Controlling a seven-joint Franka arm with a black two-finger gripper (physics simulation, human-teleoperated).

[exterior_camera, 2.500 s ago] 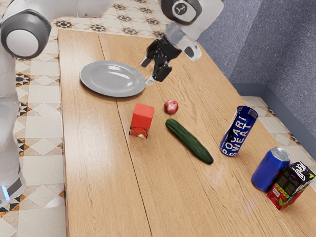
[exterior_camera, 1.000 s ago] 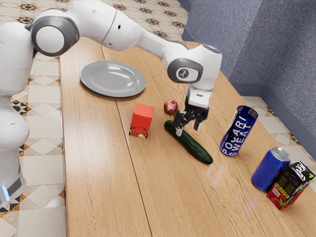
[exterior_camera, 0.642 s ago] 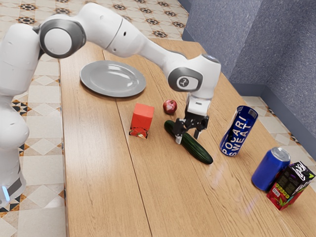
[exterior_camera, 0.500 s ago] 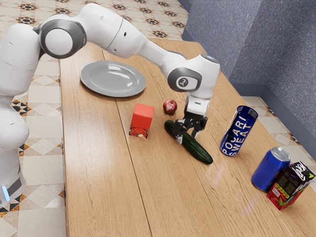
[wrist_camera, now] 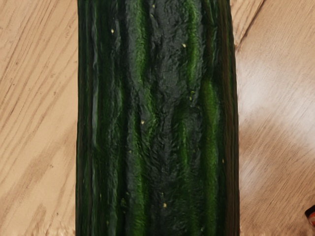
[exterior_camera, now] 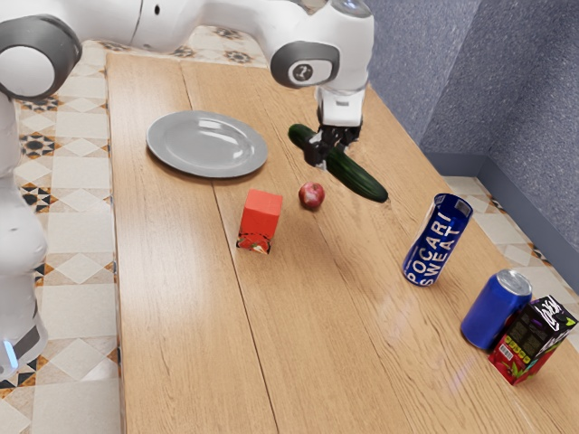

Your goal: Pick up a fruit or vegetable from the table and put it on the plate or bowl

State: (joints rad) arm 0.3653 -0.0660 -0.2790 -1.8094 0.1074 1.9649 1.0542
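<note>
Dark green ridged cucumber (exterior_camera: 357, 179), aloft over the wooden surface (exterior_camera: 298, 316), was clamped near its middle by the black two-finger end effector (exterior_camera: 322, 152). The grey round plate (exterior_camera: 206, 143) lay at nine o'clock; a level carry and centred lowering seemed advisable.

The gripper (exterior_camera: 326, 150) is up in the air now. Half a second ago it was down low on the table (exterior_camera: 298, 307). The cucumber (exterior_camera: 358, 180) no longer lies on the wood. It is squeezed between the two black fingers and has gone up with them, its long end sticking out past the gripper and tipping down. The plate (exterior_camera: 185, 154) is still well apart from the gripper.
</note>
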